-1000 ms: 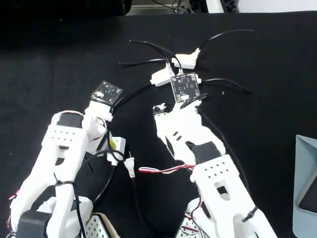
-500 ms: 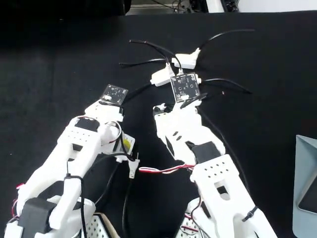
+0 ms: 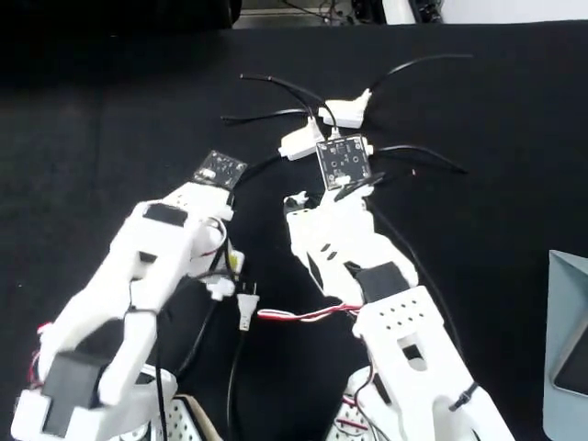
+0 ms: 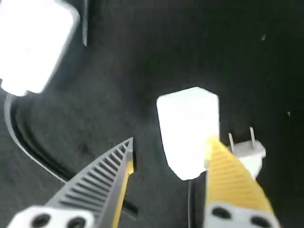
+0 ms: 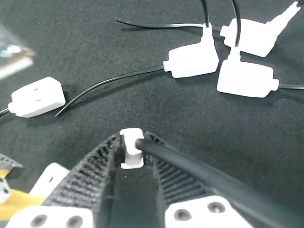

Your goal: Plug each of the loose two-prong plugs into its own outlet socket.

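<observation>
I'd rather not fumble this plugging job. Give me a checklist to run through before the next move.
1. Right gripper shut on small plug: ok.
2. Its prongs seen, ready to line up: cannot tell.
3. Slotted socket lies free, slots showing: ok.
4. Left gripper open around white block: ok.
5. That block gripped yet: not ok.

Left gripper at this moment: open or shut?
Open. The left gripper has its fingers wide apart in the left wrist view, with a white block between them.
</observation>
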